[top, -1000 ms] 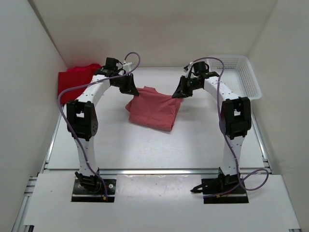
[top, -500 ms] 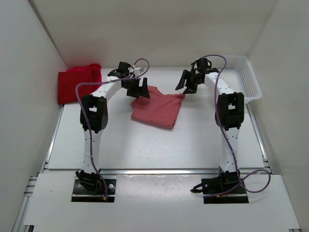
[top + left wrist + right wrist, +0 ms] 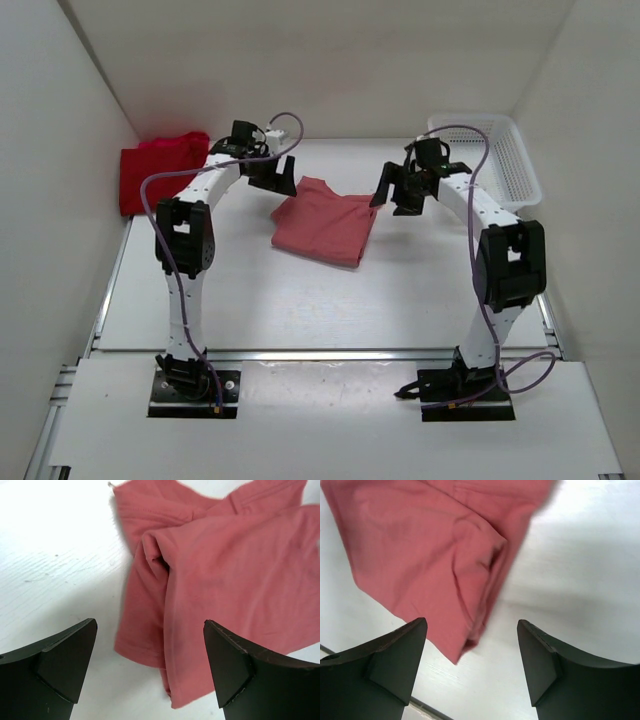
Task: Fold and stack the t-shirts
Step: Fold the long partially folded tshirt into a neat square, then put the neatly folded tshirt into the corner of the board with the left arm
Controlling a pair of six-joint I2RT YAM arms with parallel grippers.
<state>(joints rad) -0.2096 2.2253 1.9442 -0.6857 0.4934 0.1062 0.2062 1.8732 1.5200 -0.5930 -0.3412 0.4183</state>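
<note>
A faded salmon t-shirt [image 3: 327,224] lies folded on the table between the two arms. Its creased corner [image 3: 165,610] shows in the left wrist view, its other corner [image 3: 455,570] in the right wrist view. My left gripper [image 3: 284,181] hangs open just above the shirt's far-left corner, nothing between its fingers [image 3: 65,660]. At the shirt's far-right corner my right gripper [image 3: 396,191] is open too, holding nothing, fingers [image 3: 540,660] apart over bare table. Bright red t-shirts [image 3: 160,168] lie heaped at the far left by the wall.
A white mesh basket [image 3: 492,158] stands at the far right against the back wall. White walls close in the table on the left, back and right. Purple cables loop over both arms.
Both grippers opened and let go of the salmon shirt, which dropped flat onto the table. The left gripper drew back left, the right gripper moved slightly right and lower.
</note>
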